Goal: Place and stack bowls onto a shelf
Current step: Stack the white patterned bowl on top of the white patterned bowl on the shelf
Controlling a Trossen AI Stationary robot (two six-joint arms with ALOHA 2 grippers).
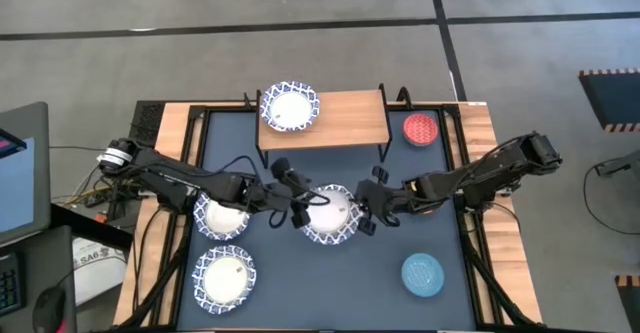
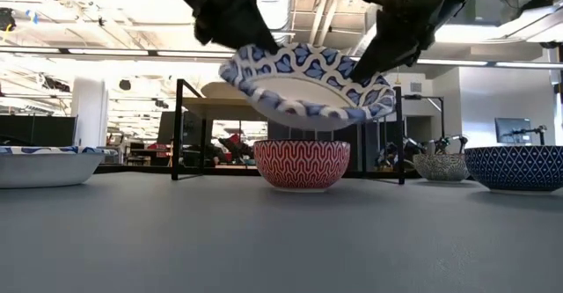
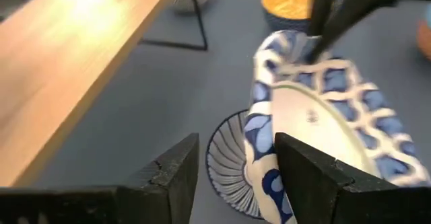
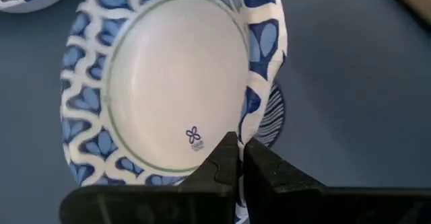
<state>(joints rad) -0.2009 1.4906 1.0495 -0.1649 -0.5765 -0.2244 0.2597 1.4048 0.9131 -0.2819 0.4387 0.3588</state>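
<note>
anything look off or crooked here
Yes: the wide white bowl hangs tilted in the air above the table, right hand pinched on its rim, left hand open around the opposite rim. Nothing looks spilled or broken.

Bright, even light falls from ceiling strips (image 2: 97,51) (clearest in the low view), leaving only soft shadows on the worktop (image 1: 300,283). Glare washes out the shelf (image 3: 74,22) in the left wrist view, which is blurred; the near dark fingers (image 4: 225,163) lack focus.
</note>
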